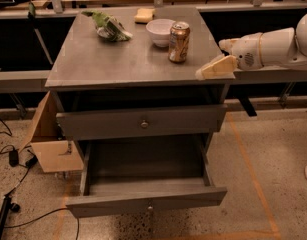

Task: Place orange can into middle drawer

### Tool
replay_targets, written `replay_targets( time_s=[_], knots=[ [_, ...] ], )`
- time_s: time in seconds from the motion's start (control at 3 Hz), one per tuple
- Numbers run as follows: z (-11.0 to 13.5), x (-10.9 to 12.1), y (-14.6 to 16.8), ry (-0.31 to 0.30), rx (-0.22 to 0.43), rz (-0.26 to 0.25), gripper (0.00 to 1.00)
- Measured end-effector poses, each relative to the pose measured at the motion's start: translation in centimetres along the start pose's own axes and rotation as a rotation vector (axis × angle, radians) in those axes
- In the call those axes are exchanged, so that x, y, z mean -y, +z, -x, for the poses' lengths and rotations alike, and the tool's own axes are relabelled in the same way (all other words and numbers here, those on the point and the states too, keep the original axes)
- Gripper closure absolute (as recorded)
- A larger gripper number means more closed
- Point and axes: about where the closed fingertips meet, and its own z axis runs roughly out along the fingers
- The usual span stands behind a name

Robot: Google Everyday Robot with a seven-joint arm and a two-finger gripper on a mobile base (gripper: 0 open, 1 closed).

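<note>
The orange can point(178, 42) stands upright on the grey cabinet top point(93, 64), just right of and in front of a white bowl point(160, 32). My gripper point(215, 68) reaches in from the right on the white arm point(273, 48). It hovers at the cabinet top's right front corner, a short way right of and in front of the can, apart from it. The middle drawer point(148, 202) is pulled out wide and its inside point(143, 169) is bare. The like grey drawer above it point(141, 123) is partly open.
A green bag point(110, 26) and a yellow sponge point(144, 15) lie on the back of the cabinet top. A cardboard box point(48, 144) leans against the cabinet's left side. Cables point(8, 159) run over the floor at the left. A dark bench runs behind.
</note>
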Motion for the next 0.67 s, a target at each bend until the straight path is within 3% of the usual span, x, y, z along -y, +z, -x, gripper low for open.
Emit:
replay_targets(
  time_s=[0.33,0.67],
  knots=[
    [0.0,0.2,0.5,-0.013,-0.013,-0.003,0.0],
    [-0.1,3.7,0.3,-0.023,0.024,-0.075,0.0]
  ],
)
